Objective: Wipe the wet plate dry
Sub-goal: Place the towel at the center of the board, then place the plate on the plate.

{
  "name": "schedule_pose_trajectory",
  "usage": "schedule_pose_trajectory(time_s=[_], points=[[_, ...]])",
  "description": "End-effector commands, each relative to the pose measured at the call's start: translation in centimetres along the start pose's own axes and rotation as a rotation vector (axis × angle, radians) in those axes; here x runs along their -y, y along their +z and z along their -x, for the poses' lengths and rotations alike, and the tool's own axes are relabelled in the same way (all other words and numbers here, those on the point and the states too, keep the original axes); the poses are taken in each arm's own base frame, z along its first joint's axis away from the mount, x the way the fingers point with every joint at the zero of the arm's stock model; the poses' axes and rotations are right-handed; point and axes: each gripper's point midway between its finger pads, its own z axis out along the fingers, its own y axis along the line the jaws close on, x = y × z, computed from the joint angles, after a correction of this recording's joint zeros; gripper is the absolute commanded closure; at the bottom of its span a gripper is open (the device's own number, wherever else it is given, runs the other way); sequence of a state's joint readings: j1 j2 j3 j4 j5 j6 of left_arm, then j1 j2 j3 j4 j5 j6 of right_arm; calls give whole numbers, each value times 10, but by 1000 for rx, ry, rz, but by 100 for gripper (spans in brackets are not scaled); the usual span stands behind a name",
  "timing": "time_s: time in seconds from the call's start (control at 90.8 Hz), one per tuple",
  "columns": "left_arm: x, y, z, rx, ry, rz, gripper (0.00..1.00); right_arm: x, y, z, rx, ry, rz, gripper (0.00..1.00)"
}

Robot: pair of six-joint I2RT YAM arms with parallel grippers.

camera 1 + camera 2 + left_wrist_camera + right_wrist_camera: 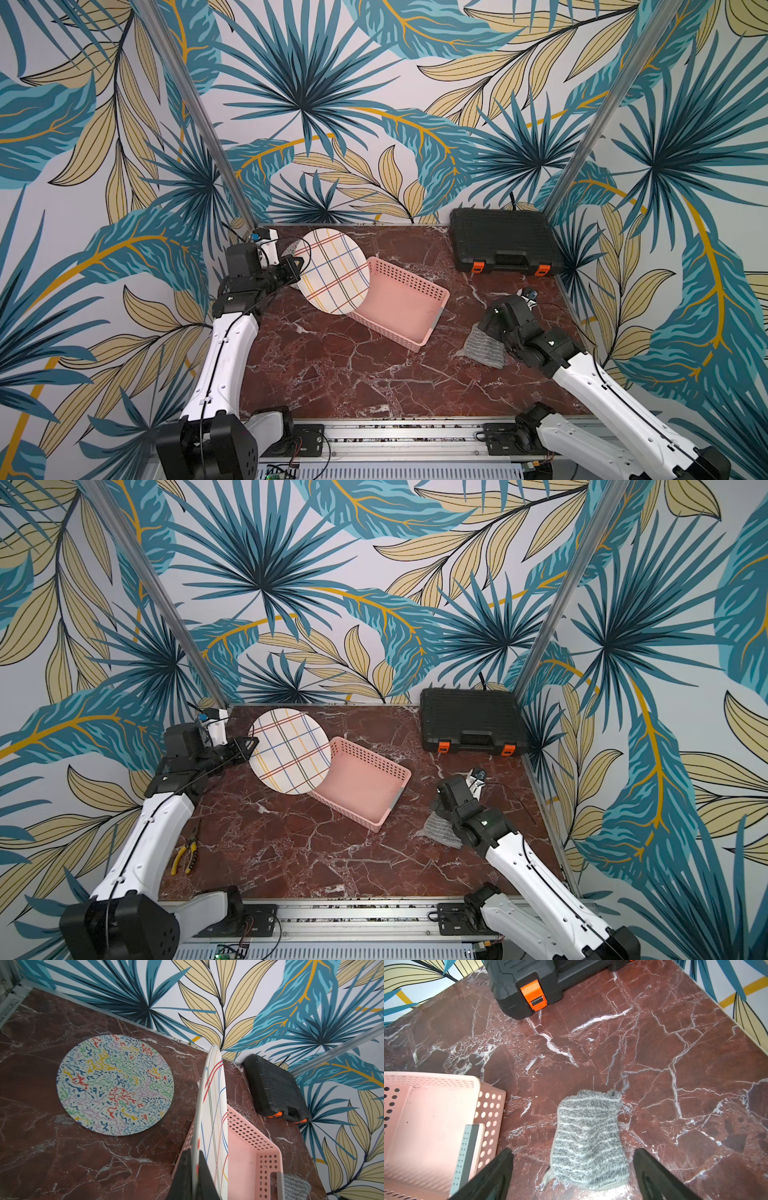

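Note:
The plate point(332, 272), white with coloured crossing lines, stands tilted on edge above the left end of a pink basket point(415, 291). My left gripper point(300, 266) is shut on the plate's left rim. In the left wrist view the rim of the plate point(216, 1109) runs between the two black fingers of the left gripper point(196, 1159). A grey striped cloth point(484, 349) lies flat on the marble table at the right. My right gripper point(573, 1150) hangs well above the cloth point(588, 1138), open wide, its fingers on either side and not touching it.
A black tool case point(503, 241) with orange latches sits at the back right. A round colourful mat point(115, 1084) lies flat behind the plate at the back left. Yellow-handled pliers point(185, 852) lie by the left arm. Walls close the table on three sides.

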State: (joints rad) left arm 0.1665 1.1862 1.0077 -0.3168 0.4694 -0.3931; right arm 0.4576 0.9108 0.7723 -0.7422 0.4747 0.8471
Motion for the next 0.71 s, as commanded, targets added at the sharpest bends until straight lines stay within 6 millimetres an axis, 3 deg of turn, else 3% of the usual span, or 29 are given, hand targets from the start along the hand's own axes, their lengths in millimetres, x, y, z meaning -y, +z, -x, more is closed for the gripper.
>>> schedule_pose_trajectory(time_s=[0.0,0.33,0.694], points=[[0,2,53,164,21,29,100,4,6,-10,-37,-56,-22,7],[-35,25,88,266,-24,183,100,-4,19,-20,-79,-82,-12,7],[-79,72,81,230,-58,287,100,-7,24,-24,-97,-83,-12,7]])
